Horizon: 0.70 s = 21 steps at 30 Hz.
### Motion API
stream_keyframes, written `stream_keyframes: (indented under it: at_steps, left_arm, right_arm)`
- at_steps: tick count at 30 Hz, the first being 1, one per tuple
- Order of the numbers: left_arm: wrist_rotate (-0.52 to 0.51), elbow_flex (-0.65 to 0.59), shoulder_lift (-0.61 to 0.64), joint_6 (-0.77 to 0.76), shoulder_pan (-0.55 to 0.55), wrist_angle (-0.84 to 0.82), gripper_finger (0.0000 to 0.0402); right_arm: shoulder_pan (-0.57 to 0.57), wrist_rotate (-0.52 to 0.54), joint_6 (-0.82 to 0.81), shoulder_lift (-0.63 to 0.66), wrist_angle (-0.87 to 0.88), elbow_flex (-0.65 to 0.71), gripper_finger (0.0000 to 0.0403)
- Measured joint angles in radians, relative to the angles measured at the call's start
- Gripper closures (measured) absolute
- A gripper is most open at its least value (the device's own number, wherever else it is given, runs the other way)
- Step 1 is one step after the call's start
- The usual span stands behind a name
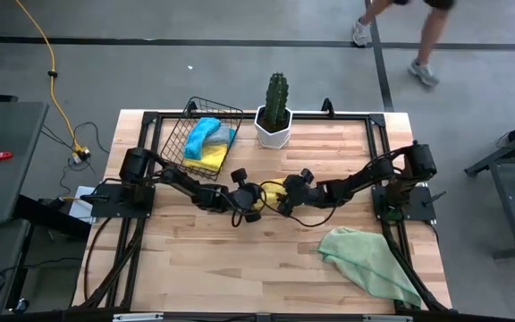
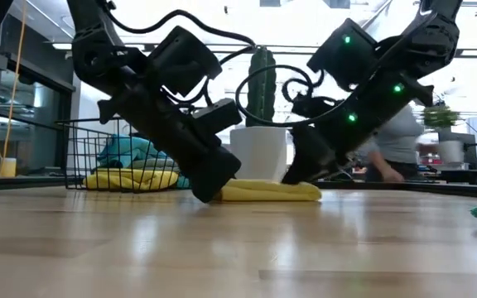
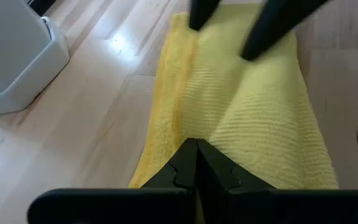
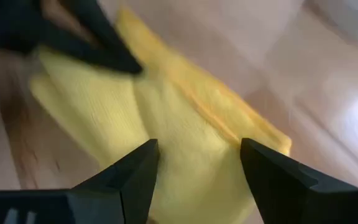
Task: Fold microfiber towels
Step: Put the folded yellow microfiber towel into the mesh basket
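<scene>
From above, a folded yellow towel point(image 1: 274, 188) is seen mid-surface between the left gripper point(image 1: 256, 199) and right gripper point(image 1: 284, 199). At surface level it lies flat before a white pot point(image 2: 262, 151). Wrist views show left jaws together on its edge, right jaws apart above. Soft, light cloth; best pinched at corners.

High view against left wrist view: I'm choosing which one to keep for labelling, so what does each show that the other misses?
Only the high view shows the wire basket holding blue and yellow cloths, the cactus, the pale green towel near the table's right edge, and both arms whole. Only the left wrist view shows the left gripper shut on the yellow towel's edge, and the ribbed weave. Both show that yellow towel, the white pot and the right gripper over the towel.
</scene>
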<state>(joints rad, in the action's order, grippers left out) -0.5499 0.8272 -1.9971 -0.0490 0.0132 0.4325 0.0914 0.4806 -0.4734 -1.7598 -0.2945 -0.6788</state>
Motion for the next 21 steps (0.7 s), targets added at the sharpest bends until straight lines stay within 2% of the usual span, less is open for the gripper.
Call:
stream_keyframes:
  at_steps: [8,13,21]
  left_arm:
    - [-0.002,0.001,0.003,0.0,-0.001,-0.034,0.0402]
    - [-0.039,0.0,0.026,0.022,-0.002,-0.103,0.0402]
    - [-0.052,-0.004,0.163,0.063,-0.038,-0.218,0.0402]
  right_arm:
    - [0.007,-0.023,0.013,0.012,0.104,-0.003,0.018]
    - [0.024,-0.015,0.056,0.079,0.163,0.0,0.018]
    - [0.073,0.118,0.056,0.212,0.245,0.0,0.018]
